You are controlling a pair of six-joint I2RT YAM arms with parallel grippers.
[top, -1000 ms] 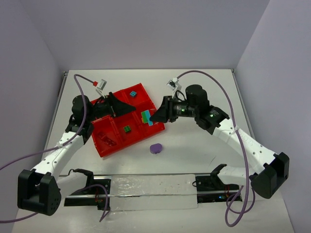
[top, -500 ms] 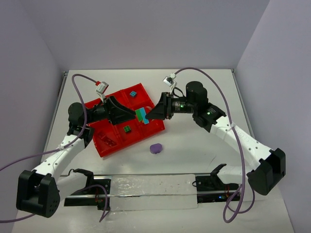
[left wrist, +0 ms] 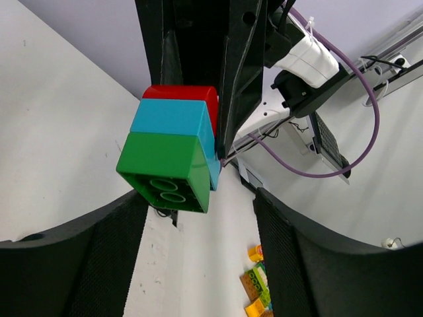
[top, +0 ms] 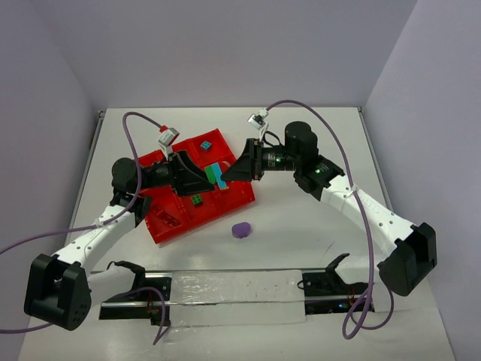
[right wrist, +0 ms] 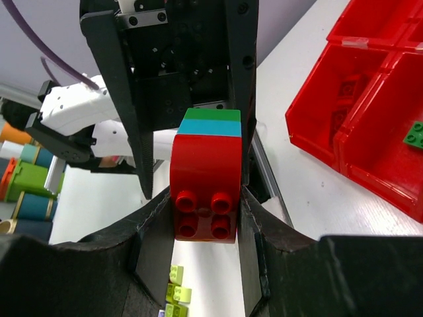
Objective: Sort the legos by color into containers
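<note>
High above the right side of the glossy red plastic six-compartment tray, a short stack of three plastic bricks hung in the air between the two arms, lying on its side. It had a red brick at one end, a thin teal brick in the middle and a green brick at the other end. The right gripper was pinched on the red brick, its fingers pressed against both sides, with the brick's studs facing its wrist camera. The left gripper met the stack from the opposite side, at the green end, but its fingers were spread. In the right wrist view one of them lay along the stack while the other stood clear of it. In the left wrist view the tips sat wider apart than the green brick.

Down in the tray, a loose teal block lay in the far corner compartment. A loose green block lay in a near-row compartment below the grippers, and some dark red blocks lay in the near-left compartment. A small purple block rested on the white table, near the tray's front edge but apart from it, between the two arms. The tray sat askew, turned out of line with the table's edges.
</note>
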